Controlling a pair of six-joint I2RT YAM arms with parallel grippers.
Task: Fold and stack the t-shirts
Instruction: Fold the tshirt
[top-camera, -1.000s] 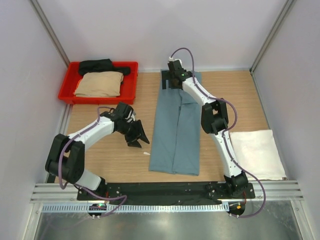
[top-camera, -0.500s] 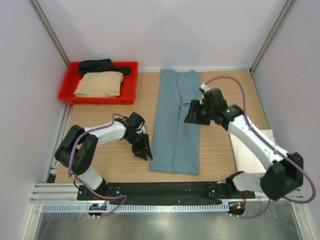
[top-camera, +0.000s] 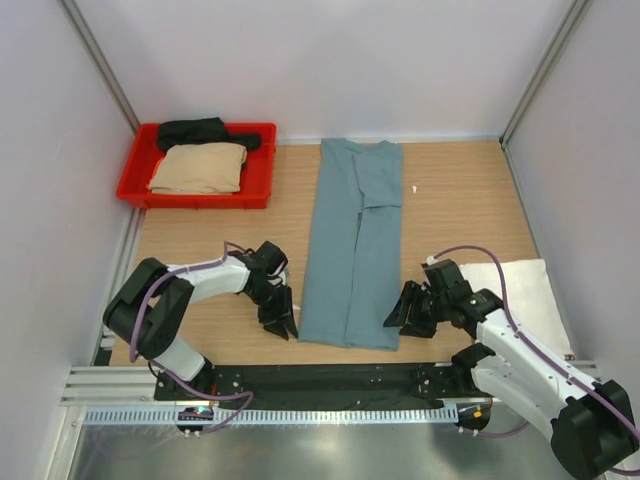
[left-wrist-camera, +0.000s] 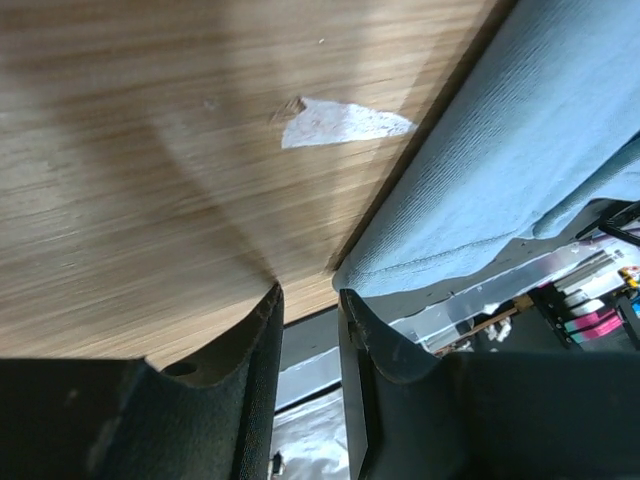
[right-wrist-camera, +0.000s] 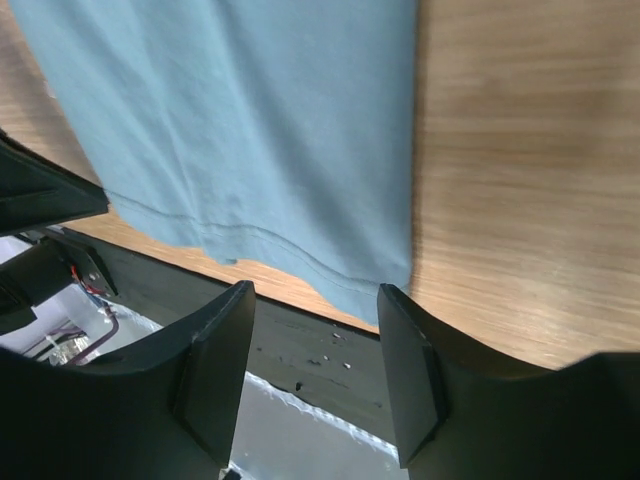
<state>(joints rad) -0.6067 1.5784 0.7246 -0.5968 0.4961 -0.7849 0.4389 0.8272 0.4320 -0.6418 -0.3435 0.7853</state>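
The teal-blue t-shirt (top-camera: 355, 250) lies flat in a long narrow fold down the middle of the table. My left gripper (top-camera: 279, 322) hovers low beside its near left corner, jaws a narrow gap apart and empty; the hem (left-wrist-camera: 480, 190) shows just right of the gripper (left-wrist-camera: 310, 300). By the near right corner, my right gripper (top-camera: 403, 311) is open and empty, and that corner (right-wrist-camera: 350, 270) lies just beyond the gripper (right-wrist-camera: 315, 305). A folded white t-shirt (top-camera: 520, 305) rests at the right. Tan (top-camera: 200, 168) and black (top-camera: 200, 131) t-shirts sit in the tray.
The red plastic tray (top-camera: 133, 182) stands at the back left. A white scrap (left-wrist-camera: 340, 122) lies on the wood by the left gripper, and a white speck (top-camera: 415, 188) right of the teal shirt. The black base rail (top-camera: 330, 378) runs along the near edge.
My right arm swung from the shirt's far collar end back to its near right corner and narrowed its jaws. The left gripper slid nearer, toward the near left corner, also narrowing.
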